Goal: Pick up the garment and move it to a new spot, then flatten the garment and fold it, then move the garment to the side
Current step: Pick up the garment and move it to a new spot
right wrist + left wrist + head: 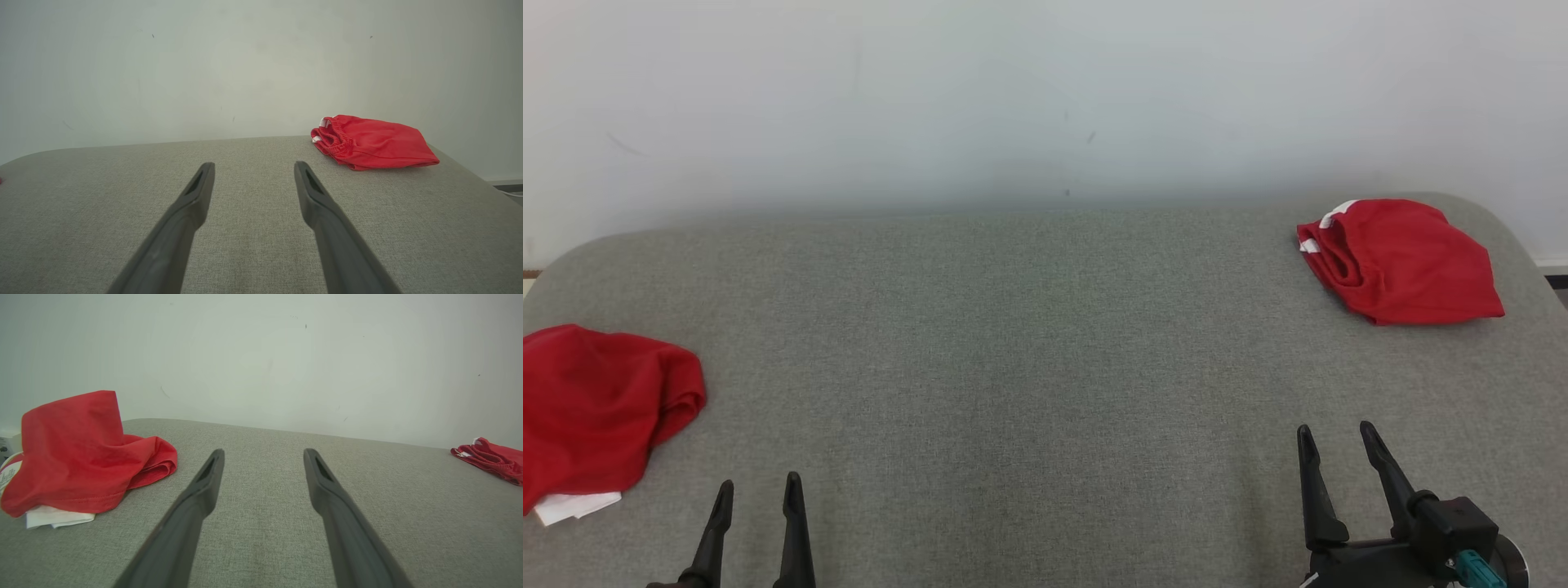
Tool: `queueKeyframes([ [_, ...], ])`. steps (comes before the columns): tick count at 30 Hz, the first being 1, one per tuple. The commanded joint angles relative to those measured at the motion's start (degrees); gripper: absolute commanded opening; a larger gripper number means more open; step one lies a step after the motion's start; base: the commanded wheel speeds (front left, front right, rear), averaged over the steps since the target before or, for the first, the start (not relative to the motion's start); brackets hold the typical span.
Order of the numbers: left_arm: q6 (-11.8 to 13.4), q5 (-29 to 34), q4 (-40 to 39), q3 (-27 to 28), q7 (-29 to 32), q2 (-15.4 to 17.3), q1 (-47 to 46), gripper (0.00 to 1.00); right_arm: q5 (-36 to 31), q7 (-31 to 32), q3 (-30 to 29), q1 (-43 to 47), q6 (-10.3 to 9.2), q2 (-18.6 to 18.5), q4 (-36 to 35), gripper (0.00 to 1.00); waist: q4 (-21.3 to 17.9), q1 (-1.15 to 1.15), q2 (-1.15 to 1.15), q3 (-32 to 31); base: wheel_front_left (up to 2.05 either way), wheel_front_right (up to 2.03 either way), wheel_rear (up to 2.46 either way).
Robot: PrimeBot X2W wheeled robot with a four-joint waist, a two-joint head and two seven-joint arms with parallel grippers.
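Head view: left fingers (794, 531), right fingers (1313, 490) spread, empty, pointing forward.

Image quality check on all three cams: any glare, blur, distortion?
Head view: flat diffuse light, no glare, faint shadow under the folded red garment; far table edge hazy. Left wrist view: corners darken, crumpled red garment sharp. Right wrist view: same vignetting, right gripper fingers slightly soft near the bottom edge.

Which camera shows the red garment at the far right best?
Right wrist view: the far-right red garment lies whole and near, gathered waistband plain. The head view shows it from above; the left wrist view crops it at its edge.
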Motion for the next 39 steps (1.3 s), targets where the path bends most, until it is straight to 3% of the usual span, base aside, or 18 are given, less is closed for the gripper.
queueKeyframes([
  [1, 0.14, -0.13, 0.26, 0.22, -0.08, 0.02, 0.46, 1.00, -0.22, -0.26, -0.05, 0.33, -0.04, 0.10, 0.04, 1.00, 0.13, 0.00, 0.00, 0.00, 0.00, 0.00, 0.00],
  [11, 0.26, 0.04, 0.85, 0.58, -0.08, 0.04, 1.01, 1.00, 0.47, -0.26, -0.34, 1.21, -0.04, -0.13, 0.27, 1.00, 4.72, 0.00, 0.00, -0.02, 0.00, 0.00, 0.00],
  [39, 0.93, 1.15, 1.35, 2.11, -0.07, 0.02, 2.59, 1.00, 0.96, -0.27, -0.24, 1.14, -0.04, 0.29, 1.52, 1.00, 27.19, 0.00, 0.00, 0.25, 0.00, 0.00, 0.00],
])
